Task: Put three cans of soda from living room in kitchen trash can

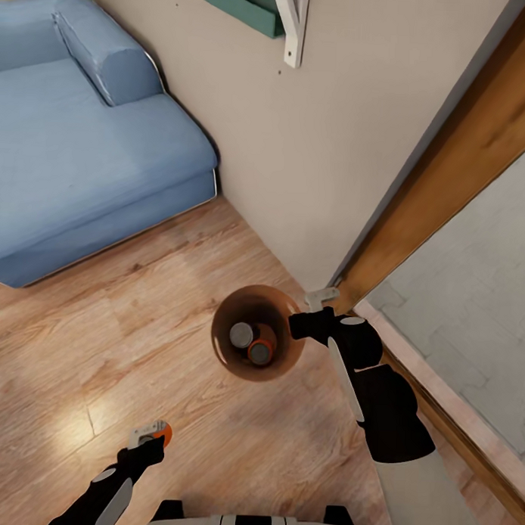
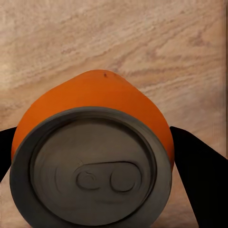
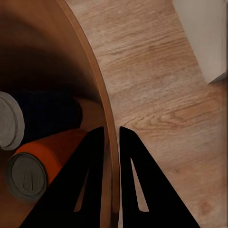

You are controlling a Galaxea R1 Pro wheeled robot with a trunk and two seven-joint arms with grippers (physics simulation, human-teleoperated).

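1. Head view: the tash can [image 1: 257,342] hangs just below the middle, above the wood floor [image 1: 100,348]. Its rim is pinched at 3 o'clock by the right pincer [image 1: 300,325].
2. Inside it lie two cans: a dark one [image 1: 242,335] with a grey top, and an orange can [image 1: 260,352] touching it at 5 o'clock.
3. The right wrist view adds the grip itself: the two black fingers [image 3: 85,185] straddle the brown rim [image 3: 102,109], one inside the wall and one outside, pressed nearly together on it. The orange can [image 3: 38,164] lies tilted beside the dark blue one [image 3: 42,116].
4. The third can, orange [image 1: 161,434], sits at 7 o'clock in the head view, pinched by the left pincer [image 1: 149,436].
5. The left wrist view shows its grey top with pull tab [image 2: 90,171] close up, a black finger [image 2: 199,166] on each flank.
6. Outward: a blue sofa [image 1: 77,158] at 10 o'clock, a beige wall [image 1: 327,144], and a wooden door frame [image 1: 455,171] at 2 o'clock.
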